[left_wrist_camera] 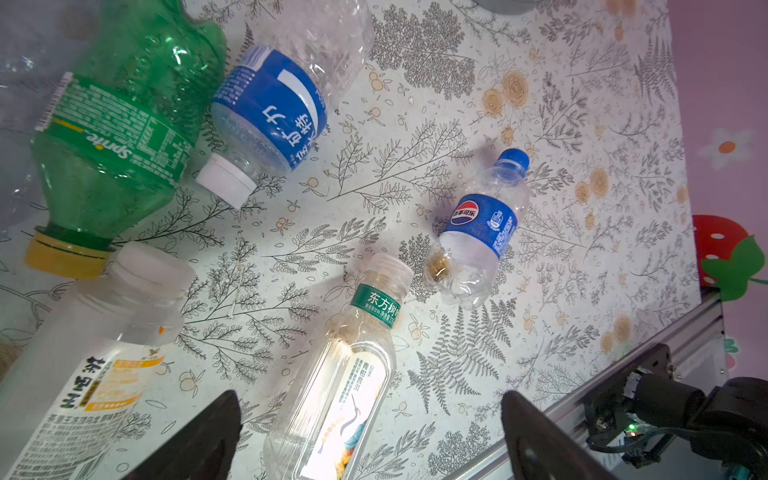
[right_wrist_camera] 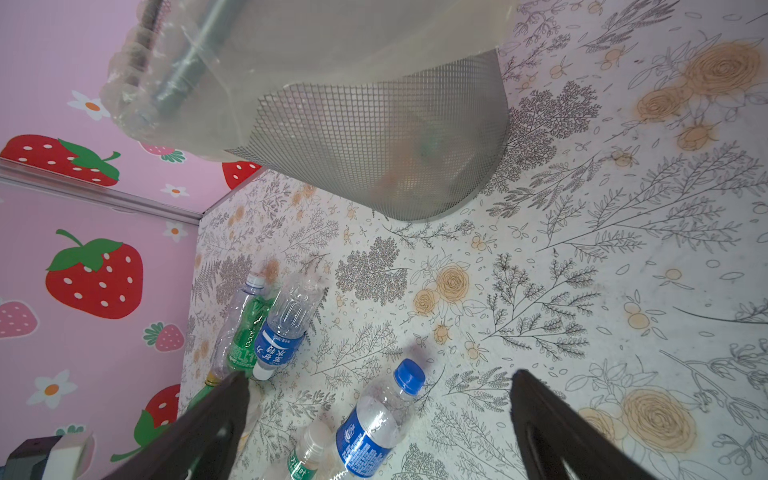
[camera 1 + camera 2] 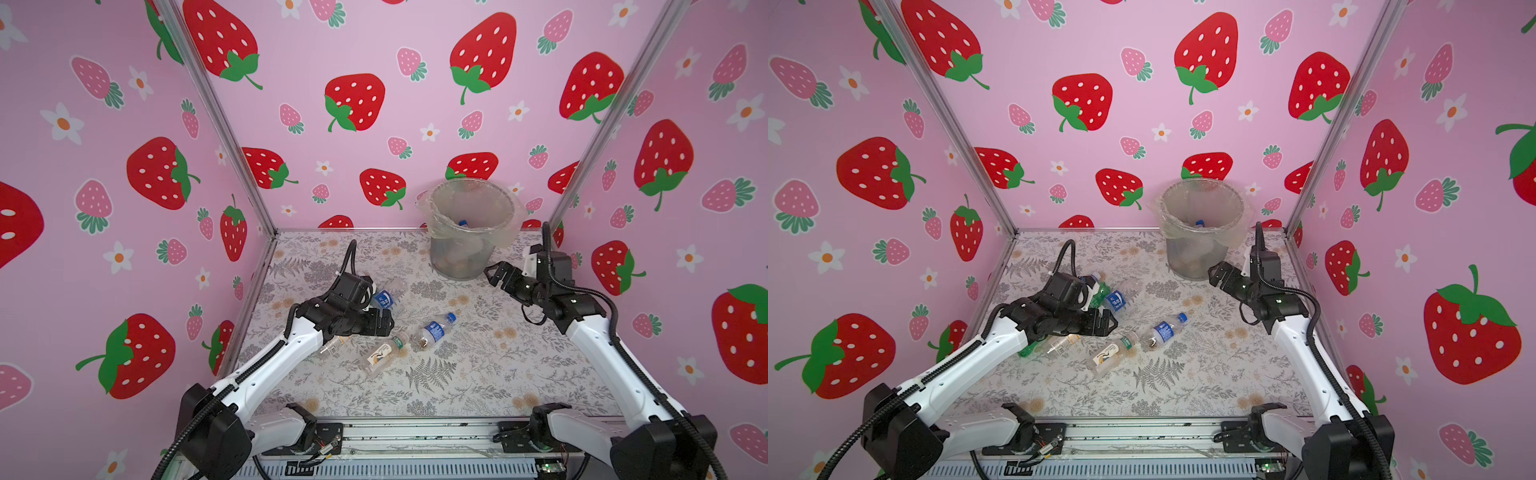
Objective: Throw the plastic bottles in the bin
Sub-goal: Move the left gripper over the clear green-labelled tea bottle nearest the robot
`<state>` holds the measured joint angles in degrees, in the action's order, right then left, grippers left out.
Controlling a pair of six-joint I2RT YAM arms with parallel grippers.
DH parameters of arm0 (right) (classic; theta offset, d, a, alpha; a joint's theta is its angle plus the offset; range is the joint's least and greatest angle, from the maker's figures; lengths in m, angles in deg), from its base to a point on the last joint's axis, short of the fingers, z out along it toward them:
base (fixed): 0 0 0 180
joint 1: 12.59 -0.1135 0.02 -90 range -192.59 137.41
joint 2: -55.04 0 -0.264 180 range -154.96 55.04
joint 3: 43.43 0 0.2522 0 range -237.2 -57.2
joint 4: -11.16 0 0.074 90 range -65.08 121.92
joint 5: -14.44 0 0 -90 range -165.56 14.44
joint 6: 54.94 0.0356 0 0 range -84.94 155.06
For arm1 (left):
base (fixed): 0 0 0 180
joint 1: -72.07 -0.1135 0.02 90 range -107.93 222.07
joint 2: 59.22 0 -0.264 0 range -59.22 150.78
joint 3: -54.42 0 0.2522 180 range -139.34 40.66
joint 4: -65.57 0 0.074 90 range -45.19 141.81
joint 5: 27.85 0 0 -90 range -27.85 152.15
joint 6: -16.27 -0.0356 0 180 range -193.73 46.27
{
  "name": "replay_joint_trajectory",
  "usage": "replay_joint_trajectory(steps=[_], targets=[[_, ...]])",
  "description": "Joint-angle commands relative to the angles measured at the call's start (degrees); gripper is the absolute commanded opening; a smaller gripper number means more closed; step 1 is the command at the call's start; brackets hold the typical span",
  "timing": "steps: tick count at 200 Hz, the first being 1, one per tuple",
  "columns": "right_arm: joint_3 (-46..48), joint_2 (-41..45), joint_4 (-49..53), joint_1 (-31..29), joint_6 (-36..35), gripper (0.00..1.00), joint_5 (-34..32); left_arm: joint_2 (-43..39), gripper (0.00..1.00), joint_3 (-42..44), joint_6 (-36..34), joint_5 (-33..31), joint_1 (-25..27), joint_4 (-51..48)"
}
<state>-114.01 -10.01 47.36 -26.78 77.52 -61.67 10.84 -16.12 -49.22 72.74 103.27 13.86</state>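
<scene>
The bin point(image 3: 471, 249) point(image 3: 1198, 253) stands at the back right, lined with a clear bag; a blue cap shows inside. Its mesh wall point(image 2: 374, 137) shows in the upper middle of the right wrist view. Several plastic bottles lie on the floral table: a blue-capped one point(image 3: 434, 330) point(image 1: 478, 232) point(image 2: 376, 419), a clear crane-label one point(image 3: 382, 355) point(image 1: 345, 374), a blue-label white-capped one point(image 3: 384, 297) point(image 1: 270, 112), a green Sprite point(image 3: 1098, 295) point(image 1: 116, 133) and a white-capped tea bottle point(image 1: 83, 365). My left gripper point(image 3: 386, 322) point(image 1: 370, 397) hovers open over the crane-label bottle. My right gripper point(image 3: 492, 274) point(image 2: 378, 376) is open and empty beside the bin's upper part.
Pink strawberry walls with aluminium posts point(image 3: 224, 124) close in the left, back and right sides. A metal rail point(image 3: 415, 436) with both arm bases runs along the front edge. A faint clear bottle point(image 2: 239, 316) lies beside the Sprite near the left wall.
</scene>
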Motion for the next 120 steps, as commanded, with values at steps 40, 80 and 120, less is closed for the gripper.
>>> replay_joint_trajectory(steps=[40, 80, 120], targets=[[2.7, 1.5, -0.6, 0.1, -1.2, 0.99, 2.0, 0.6, 0.99, 2.2, 1.2, -3.2, 3.0, -1.4], [3.9, 1.4, -2.4, 0.1, -0.1, 0.99, 4.6, 0.8, 0.99, 4.8, 2.0, -3.7, 3.6, -0.2], [4.1, 1.2, -2.5, 0.1, -0.2, 0.99, 4.7, 1.6, 0.99, 5.8, 2.1, -5.0, 5.0, -0.2]])
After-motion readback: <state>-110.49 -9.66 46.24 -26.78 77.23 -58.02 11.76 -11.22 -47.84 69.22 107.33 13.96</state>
